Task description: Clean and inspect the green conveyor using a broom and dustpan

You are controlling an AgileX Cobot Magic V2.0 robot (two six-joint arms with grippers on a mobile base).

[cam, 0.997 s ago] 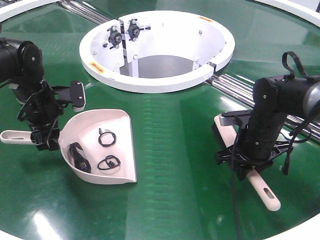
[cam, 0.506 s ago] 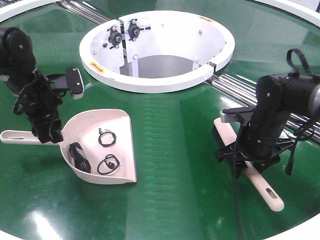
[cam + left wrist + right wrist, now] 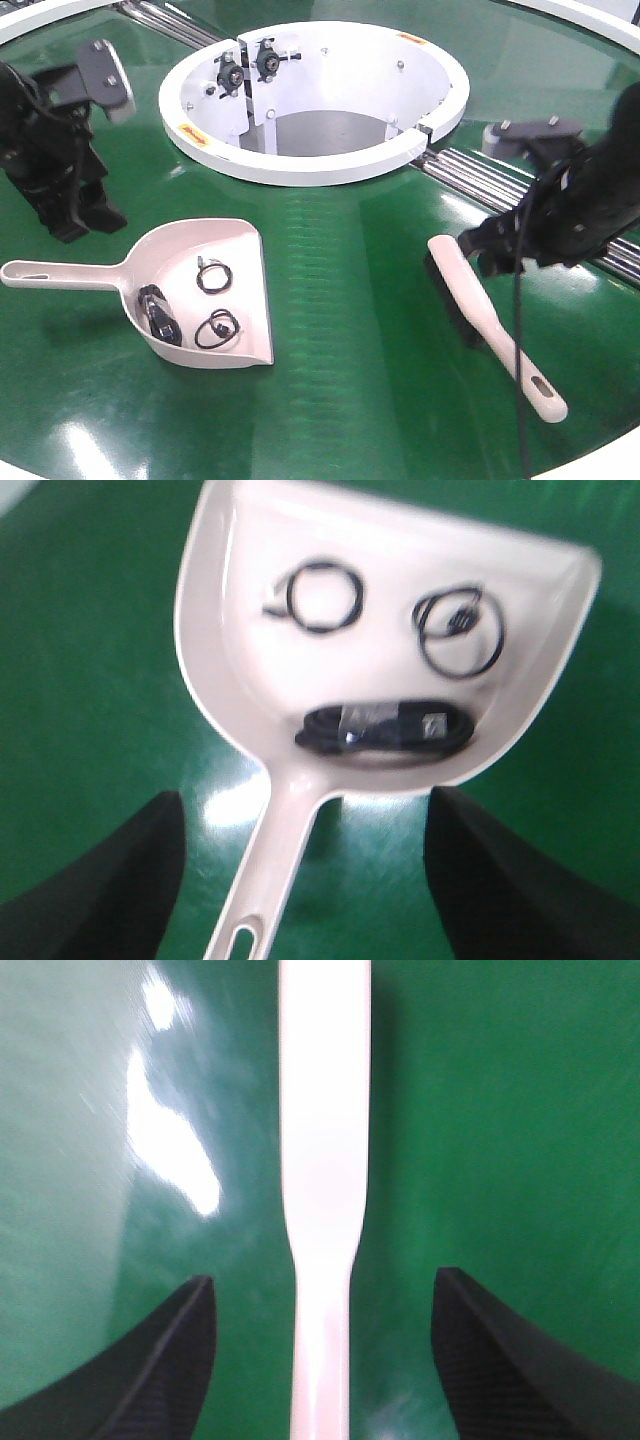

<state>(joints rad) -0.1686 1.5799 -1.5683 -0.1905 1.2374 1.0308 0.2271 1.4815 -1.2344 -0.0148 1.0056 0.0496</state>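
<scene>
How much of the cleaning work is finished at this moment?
Done: three black items lie in the dustpan; no other debris shows on the conveyor. In hand: nothing; left gripper and right gripper are open, broom lying flat. Left: probably inspection.

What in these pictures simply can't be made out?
Black items in the dustpan: blurred in the left wrist view, too small in the front view to identify.
Broom bristles: cut off by the right wrist view's top edge.
Dustpan handle's end: cut off by the left wrist view's bottom edge.
</scene>
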